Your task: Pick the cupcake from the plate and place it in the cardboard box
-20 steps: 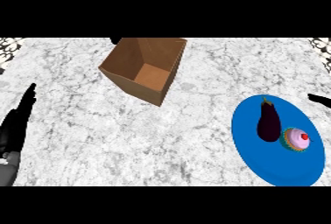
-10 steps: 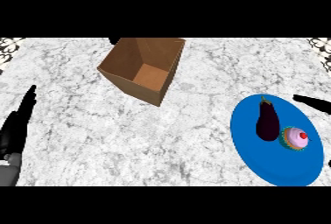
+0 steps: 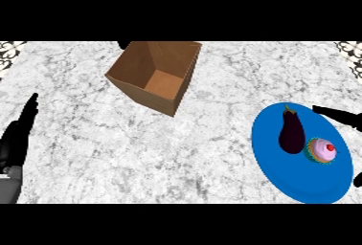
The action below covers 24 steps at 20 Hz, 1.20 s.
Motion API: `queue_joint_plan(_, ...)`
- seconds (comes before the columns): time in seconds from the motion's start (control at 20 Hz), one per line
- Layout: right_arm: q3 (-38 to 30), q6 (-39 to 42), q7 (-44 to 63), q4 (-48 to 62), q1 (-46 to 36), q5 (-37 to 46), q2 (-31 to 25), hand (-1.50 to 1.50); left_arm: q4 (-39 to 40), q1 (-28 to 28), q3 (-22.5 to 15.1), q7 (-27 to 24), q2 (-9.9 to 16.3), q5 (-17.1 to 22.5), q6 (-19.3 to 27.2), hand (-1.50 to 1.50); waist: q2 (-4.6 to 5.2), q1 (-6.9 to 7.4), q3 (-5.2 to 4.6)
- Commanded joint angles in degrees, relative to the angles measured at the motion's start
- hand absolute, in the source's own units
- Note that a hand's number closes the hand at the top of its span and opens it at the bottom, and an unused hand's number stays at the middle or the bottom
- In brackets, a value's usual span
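While one cupcake (image 3: 324, 150) sits beside one eggplant (image 3: 290, 132) on one blue plate (image 3: 283, 172), one cardboard box (image 3: 157, 74) well apart on the desk (image 3: 141, 153), left hand (image 3: 16, 141) fingers straight, right hand (image 3: 339, 114) fingers straight at plate's edge.

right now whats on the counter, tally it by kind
food: 2, the cupcake and the eggplant
plates: 1, the blue plate under both
boxes: 1, the open cardboard box
total: 4
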Motion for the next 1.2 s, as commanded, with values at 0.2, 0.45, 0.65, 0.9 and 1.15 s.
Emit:
queue_joint_plan(0.2, -3.1, 3.86, 0.68, -3.48, -1.57, 1.55, 3.92, -1.5, -5.55, 3.14, 0.46, 1.93, -2.7, -3.38, -0.34, 0.0, 0.04, 0.36, 0.02)
queue_joint_plan(0.45, -1.34, 2.56, 2.42, -11.05, 7.24, 5.95, 4.17, -1.5, -3.73, -0.47, 3.09, 3.8, -0.66, -2.61, -3.49, 0.0, 0.03, -0.02, 0.03)
queue_joint_plan(0.65, -1.42, 6.02, 12.0, -14.06, 5.84, 7.18, 6.93, -1.5, -5.54, 3.13, 2.37, 2.67, -3.63, -3.97, -2.1, 0.0, 0.02, 0.3, 0.01)
queue_joint_plan(0.9, -1.12, 3.53, 10.84, -8.43, 3.33, 11.54, 11.09, -1.5, -6.82, 4.02, 3.64, 3.19, -4.02, -5.21, -3.37, 0.0, 0.05, 0.48, 0.03)
queue_joint_plan(1.15, -1.13, -9.65, 7.4, -4.59, 1.17, 17.56, 14.31, 1.5, -5.79, 1.07, 5.66, 3.34, -1.79, -4.71, -5.28, 0.0, 0.07, 0.53, 0.04)
